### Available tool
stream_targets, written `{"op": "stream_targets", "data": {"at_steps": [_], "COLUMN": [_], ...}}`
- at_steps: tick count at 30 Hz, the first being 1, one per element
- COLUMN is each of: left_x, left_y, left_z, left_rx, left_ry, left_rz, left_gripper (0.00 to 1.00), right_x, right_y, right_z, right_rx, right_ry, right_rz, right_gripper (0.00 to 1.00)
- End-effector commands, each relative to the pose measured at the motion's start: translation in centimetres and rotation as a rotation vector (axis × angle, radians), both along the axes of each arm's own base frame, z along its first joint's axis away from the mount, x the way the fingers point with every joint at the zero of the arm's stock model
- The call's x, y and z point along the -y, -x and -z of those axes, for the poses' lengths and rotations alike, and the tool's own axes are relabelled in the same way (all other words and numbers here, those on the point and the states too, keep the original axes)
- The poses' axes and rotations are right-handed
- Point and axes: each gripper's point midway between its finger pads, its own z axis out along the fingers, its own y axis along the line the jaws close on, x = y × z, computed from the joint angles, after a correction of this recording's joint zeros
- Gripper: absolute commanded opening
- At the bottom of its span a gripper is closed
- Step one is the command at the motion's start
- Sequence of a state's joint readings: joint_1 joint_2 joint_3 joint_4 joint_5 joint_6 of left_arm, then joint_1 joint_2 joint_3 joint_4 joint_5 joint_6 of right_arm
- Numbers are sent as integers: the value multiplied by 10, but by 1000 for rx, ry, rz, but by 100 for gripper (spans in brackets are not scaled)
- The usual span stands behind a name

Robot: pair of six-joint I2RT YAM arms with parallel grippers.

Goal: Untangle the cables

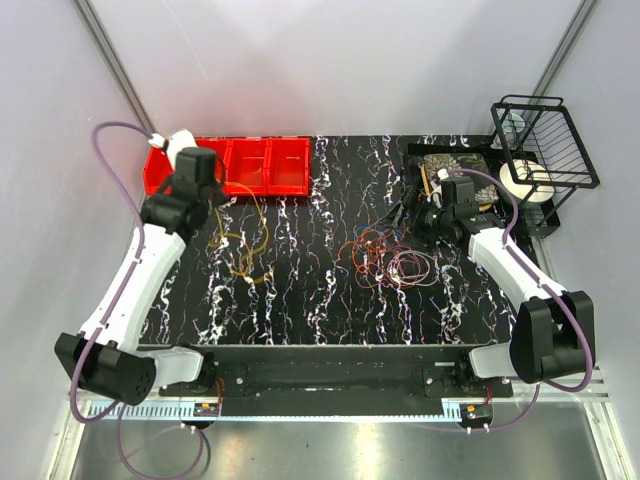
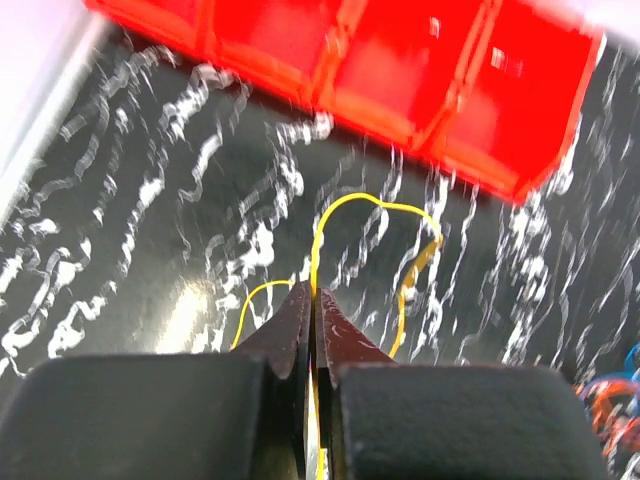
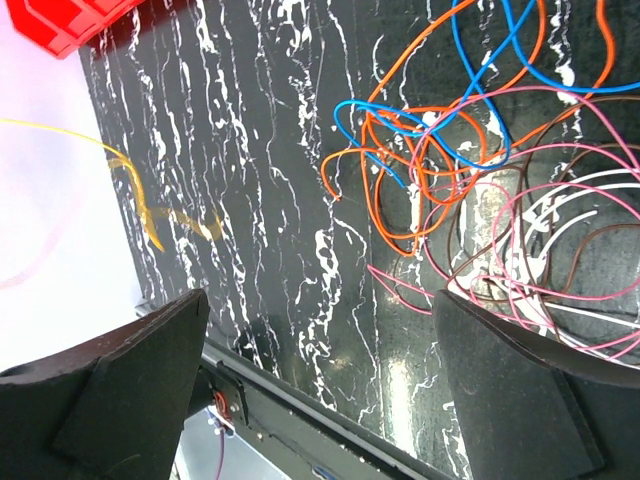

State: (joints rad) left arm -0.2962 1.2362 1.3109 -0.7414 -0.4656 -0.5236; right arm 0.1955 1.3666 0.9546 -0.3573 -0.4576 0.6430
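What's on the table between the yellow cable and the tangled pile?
Nothing. Only bare marbled tabletop separates the yellow cable from the tangled pile. This is clearest in the top view, and the right wrist view agrees.

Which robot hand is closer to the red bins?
Left. The left gripper is beside the red bins, pinching a yellow cable; the right gripper is across the table.

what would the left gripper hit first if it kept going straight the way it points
Beyond the yellow cable pinched in the left gripper, probably the red bin; depth is unclear, so the table might come first.
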Motion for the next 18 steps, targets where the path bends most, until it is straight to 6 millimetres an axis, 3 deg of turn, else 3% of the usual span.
{"op": "stream_targets", "data": {"at_steps": [1,2,4,5,7,8,10,11,13,14,16,17,18], "left_x": [-14,-21,-30,-39,-48,-59,-74,-79,-92,-96,-109,-113,-115], "left_y": [-22,-26,-33,-36,-44,-47,-56,-58,-68,-70,-79,-80,-89], "left_z": [-42,-59,-69,-90,-101,-120,-126,-141,-145,-160,-165,-180,-178], "left_rx": [84,118,123,166,177,217,224,258,265,301,314,351,348], "left_ry": [7,5,-1,-7,-22,-26,-32,-29,-22,-15,-3,7,16], "left_rz": [-12,-28,-47,-69,-96,-123,-163,-176,-206,-212,-239,-244,-242], "left_gripper": [0,0,0,0,0,0,0,0,0,0,0,0,0], "right_x": [-8,-8,-7,-7,-8,-9,-10,-10,-11,-11,-11,-11,-11], "right_y": [1,2,2,1,1,2,2,1,1,1,2,2,3], "right_z": [-18,-19,-17,-16,-15,-14,-13,-12,-12,-11,-10,-9,-8], "right_rx": [60,60,57,55,50,45,41,39,36,32,30,27,22], "right_ry": [-39,-41,-40,-39,-40,-43,-46,-46,-48,-47,-48,-47,-47], "right_rz": [-32,-35,-33,-34,-36,-39,-43,-40,-42,-44,-47,-49,-48], "right_gripper": [99,99,99,99,99,99,99,99,99,99,99,99,99]}}
